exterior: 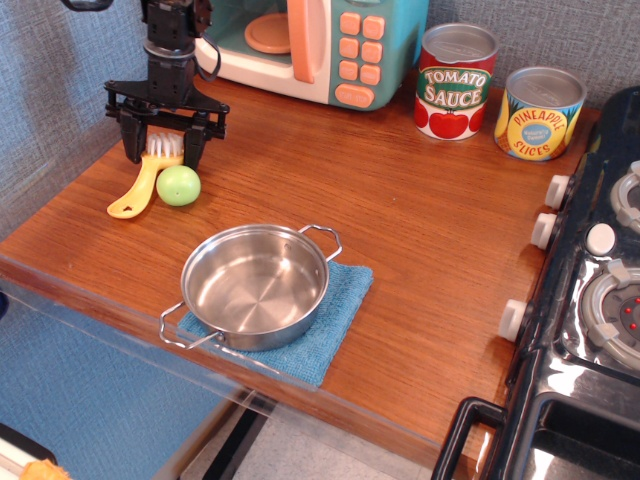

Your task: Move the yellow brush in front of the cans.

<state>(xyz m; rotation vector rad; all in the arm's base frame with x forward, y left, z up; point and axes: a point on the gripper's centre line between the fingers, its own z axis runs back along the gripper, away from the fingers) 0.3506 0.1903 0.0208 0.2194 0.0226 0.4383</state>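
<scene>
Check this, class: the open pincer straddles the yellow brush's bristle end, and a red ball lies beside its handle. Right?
One slip: the ball is green, not red, as the observation.image view shows. The rest holds: the open pincer straddles the yellow brush at its bristle end.

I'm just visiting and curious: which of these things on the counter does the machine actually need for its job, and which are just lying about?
Needed:
- yellow brush, lying at the far left
- tomato can and pineapple can, at the back right
- pincer, open, straddling the brush's bristles

Just lying about:
- green ball, beside the brush
- steel pan on a blue cloth
- toy microwave
- toy stove
</scene>
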